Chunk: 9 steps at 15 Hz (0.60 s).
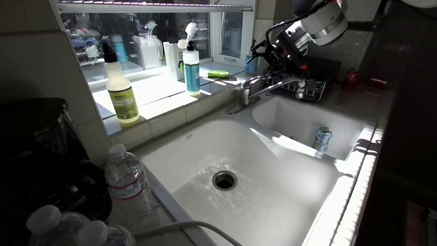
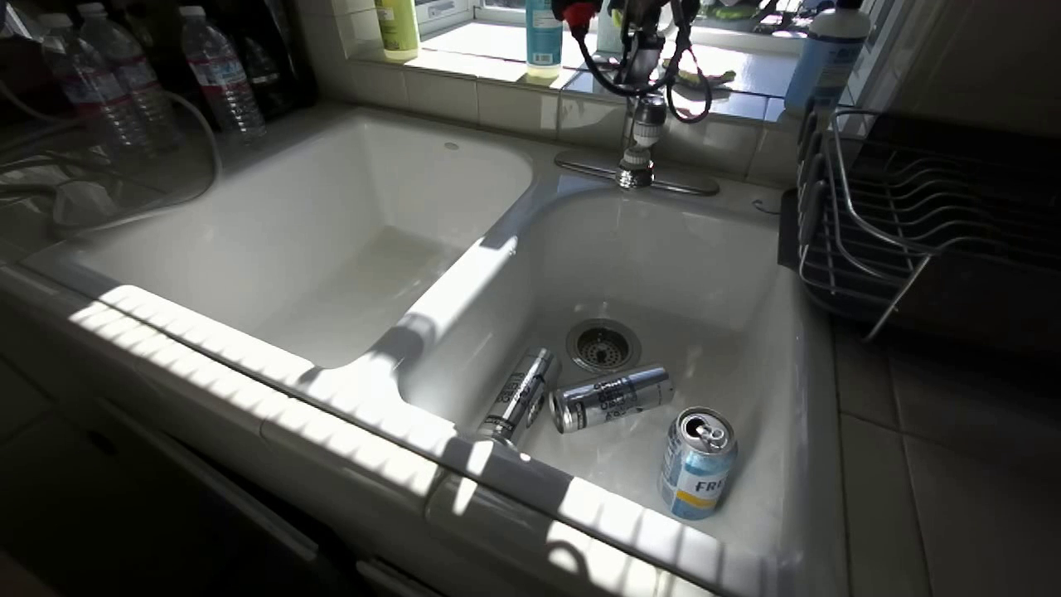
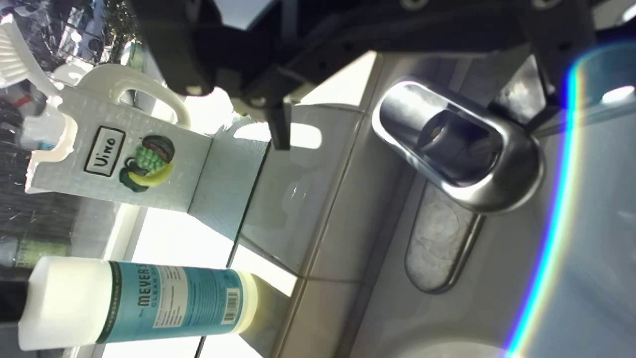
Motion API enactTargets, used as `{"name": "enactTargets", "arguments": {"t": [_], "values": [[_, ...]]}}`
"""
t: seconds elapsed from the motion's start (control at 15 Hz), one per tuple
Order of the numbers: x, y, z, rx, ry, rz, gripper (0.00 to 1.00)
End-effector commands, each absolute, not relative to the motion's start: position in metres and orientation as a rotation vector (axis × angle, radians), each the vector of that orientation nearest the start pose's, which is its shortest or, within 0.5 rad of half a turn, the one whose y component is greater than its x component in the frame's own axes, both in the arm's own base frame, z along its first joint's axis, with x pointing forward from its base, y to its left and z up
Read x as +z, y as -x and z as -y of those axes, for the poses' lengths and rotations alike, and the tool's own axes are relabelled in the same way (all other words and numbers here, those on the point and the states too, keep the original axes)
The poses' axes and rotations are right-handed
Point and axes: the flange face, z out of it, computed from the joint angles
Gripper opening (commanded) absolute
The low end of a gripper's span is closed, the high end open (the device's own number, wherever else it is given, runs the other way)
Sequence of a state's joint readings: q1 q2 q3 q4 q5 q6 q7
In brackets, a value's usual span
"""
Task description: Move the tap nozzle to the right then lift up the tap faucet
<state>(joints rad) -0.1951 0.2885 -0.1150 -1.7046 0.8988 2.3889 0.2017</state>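
The tap nozzle, a slim chrome spout [image 1: 278,84], points over the smaller basin with its tip turned down. Its tip [image 2: 649,124] points toward the camera in an exterior view. The tap faucet, a short chrome lever [image 1: 253,80], tops the stubby tap body [image 1: 244,94]. In the wrist view the lever is a chrome loop [image 3: 516,181] on the right. My gripper [image 1: 258,68] is open just above the lever. In the wrist view its fingers [image 3: 405,132] are spread wide, with the right finger close to the lever; contact cannot be told. The spout is not clearly seen there.
A dish rack [image 2: 862,215] stands right beside the smaller basin. A teal soap bottle [image 1: 193,73], a white jug [image 3: 117,144] and a spray bottle [image 1: 121,94] stand on the window sill. A blue can [image 2: 699,477] and silver cans [image 2: 613,398] are in the smaller basin.
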Motion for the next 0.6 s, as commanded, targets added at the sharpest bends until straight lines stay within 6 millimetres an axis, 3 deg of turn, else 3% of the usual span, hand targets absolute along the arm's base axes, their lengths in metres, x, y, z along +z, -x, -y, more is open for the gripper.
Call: {"name": "enactTargets", "arguments": {"t": [0.0, 0.53], "values": [[0.4689, -0.6628, 0.1924, -0.544, 2.031, -1.2, 1.0], [0.4765, -0.6721, 0.1934, -0.562, 2.012, -1.193, 1.0]]}}
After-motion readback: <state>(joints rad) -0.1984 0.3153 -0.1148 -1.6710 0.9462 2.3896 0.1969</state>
